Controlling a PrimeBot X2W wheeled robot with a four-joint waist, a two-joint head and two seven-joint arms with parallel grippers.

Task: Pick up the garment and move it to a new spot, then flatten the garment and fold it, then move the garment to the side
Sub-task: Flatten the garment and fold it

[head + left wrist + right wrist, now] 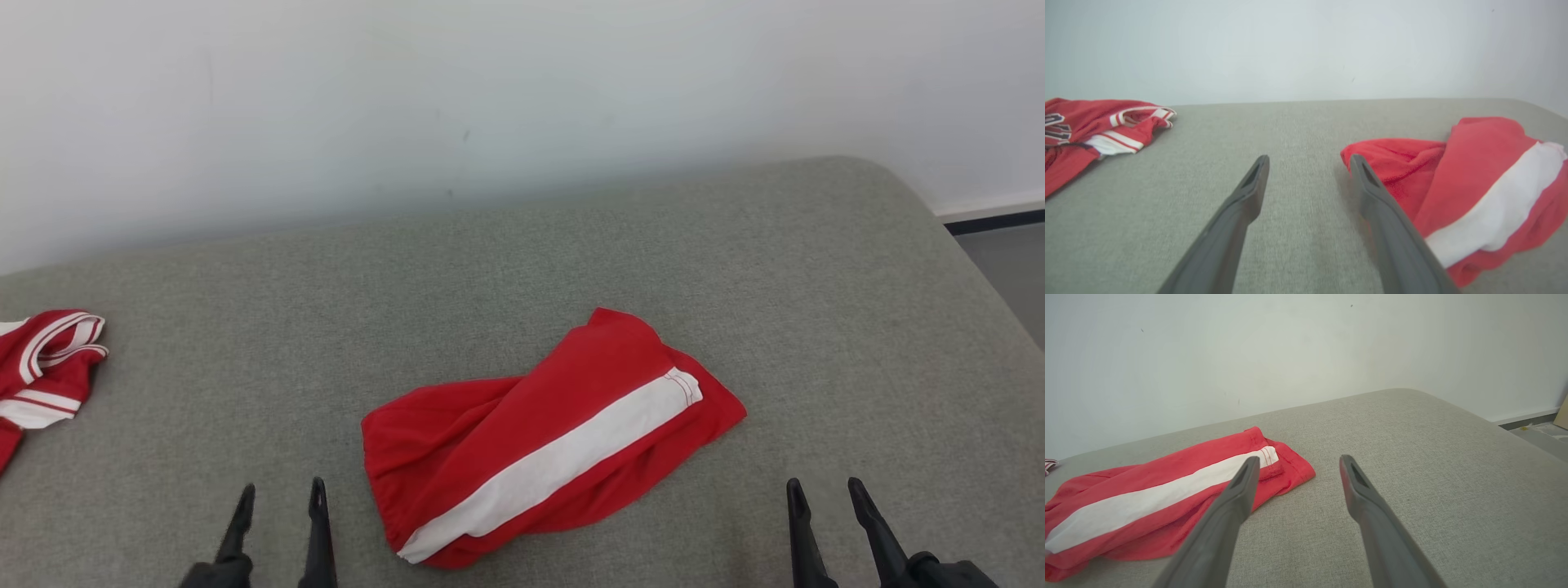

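The garment is a pair of red shorts with a broad white side stripe, lying loosely bunched and slanted on the grey padded surface in the head view. My left gripper stands open just left of its waistband end, nothing between the fingers. In the left wrist view the left gripper is empty, with the garment beside its right finger. My right gripper is open to the right of the shorts. In the right wrist view the right gripper is empty and the garment lies to its left.
A second red garment with white trim lies at the surface's left edge, also as red jersey in the left wrist view. A white wall runs behind. The surface's rounded right corner drops to the floor.
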